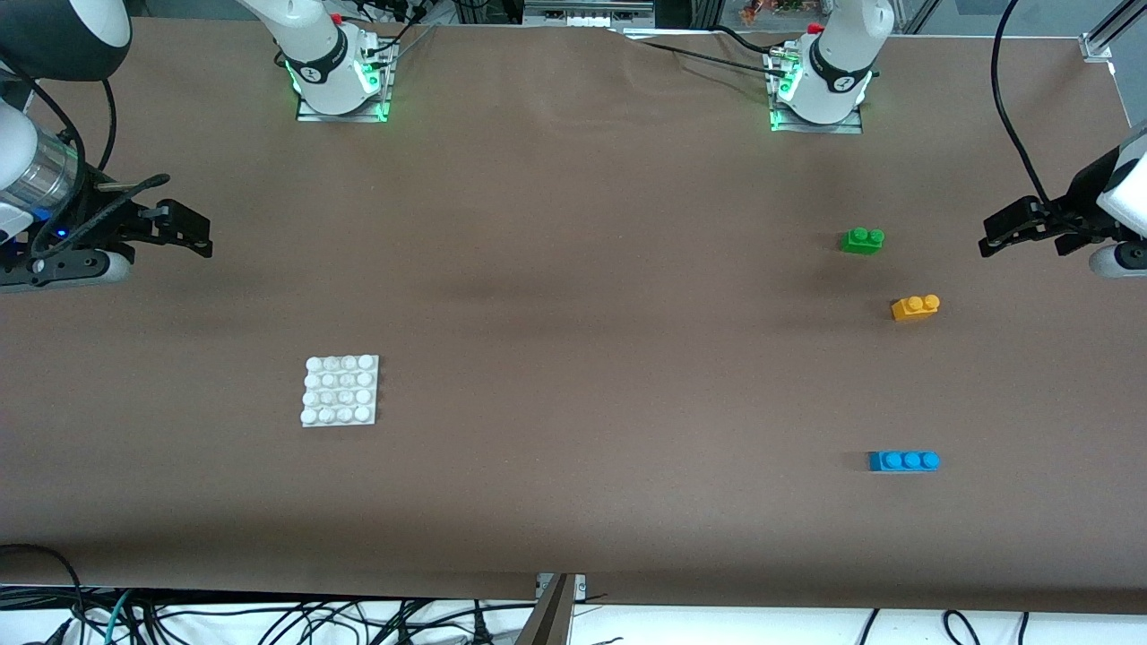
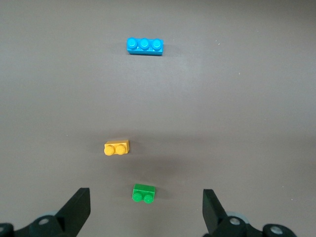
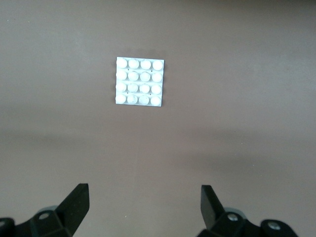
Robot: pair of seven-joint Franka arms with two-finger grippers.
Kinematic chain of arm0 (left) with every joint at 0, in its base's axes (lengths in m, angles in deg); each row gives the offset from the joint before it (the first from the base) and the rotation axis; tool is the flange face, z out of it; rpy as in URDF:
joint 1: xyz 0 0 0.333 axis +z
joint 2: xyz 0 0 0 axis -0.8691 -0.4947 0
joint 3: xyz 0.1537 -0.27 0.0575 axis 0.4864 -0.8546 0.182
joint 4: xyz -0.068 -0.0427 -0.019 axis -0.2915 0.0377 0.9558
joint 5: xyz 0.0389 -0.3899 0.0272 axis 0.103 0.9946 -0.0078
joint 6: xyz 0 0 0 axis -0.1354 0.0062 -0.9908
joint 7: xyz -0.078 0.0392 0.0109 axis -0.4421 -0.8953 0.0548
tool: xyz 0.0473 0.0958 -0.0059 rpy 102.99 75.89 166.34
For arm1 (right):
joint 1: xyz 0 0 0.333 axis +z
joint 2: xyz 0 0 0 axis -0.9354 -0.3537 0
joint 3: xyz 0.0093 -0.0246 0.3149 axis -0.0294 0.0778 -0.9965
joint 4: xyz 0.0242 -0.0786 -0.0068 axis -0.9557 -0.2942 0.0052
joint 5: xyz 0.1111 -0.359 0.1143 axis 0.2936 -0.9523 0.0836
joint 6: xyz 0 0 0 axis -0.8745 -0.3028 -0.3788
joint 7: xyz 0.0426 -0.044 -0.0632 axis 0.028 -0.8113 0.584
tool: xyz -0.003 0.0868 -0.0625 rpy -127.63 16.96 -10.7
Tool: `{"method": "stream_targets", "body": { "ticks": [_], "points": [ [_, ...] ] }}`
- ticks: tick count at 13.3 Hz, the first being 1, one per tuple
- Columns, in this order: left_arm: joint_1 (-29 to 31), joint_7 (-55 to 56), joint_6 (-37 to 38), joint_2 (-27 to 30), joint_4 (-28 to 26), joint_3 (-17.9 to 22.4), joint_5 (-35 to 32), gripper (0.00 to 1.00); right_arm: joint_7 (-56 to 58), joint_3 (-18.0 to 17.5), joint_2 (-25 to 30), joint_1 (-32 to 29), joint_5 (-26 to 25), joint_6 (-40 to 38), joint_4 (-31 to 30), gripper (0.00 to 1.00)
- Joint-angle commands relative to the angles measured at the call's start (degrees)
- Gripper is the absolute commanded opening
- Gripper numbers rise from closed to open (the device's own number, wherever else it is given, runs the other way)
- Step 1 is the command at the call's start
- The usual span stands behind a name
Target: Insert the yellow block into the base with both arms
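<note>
The left gripper, fingers spread and empty, hangs at its end of the table, facing the small yellow-orange two-stud plastic block, whose long axis runs across its open jaws. The right gripper, likewise spread, faces the flat white studded base.

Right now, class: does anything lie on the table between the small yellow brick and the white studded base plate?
Nothing visible does. The small yellow brick and the white studded base plate have only bare brown tablecloth between them.
</note>
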Motion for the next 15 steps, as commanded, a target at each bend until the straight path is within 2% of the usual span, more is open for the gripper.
{"method": "stream_targets", "body": {
  "ticks": [1,15],
  "points": [
    [-0.27,-0.38,1.52,-0.96,2.06,0.38,1.01,1.00,-1.30,-0.25,1.01,-0.38,0.18,0.21,-2.19,1.00],
    [-0.19,-0.38,1.52,-0.96,2.06,0.38,1.01,1.00,-1.04,-0.25,0.40,-0.38,0.27,0.13,0.77,1.00]
  ]
}}
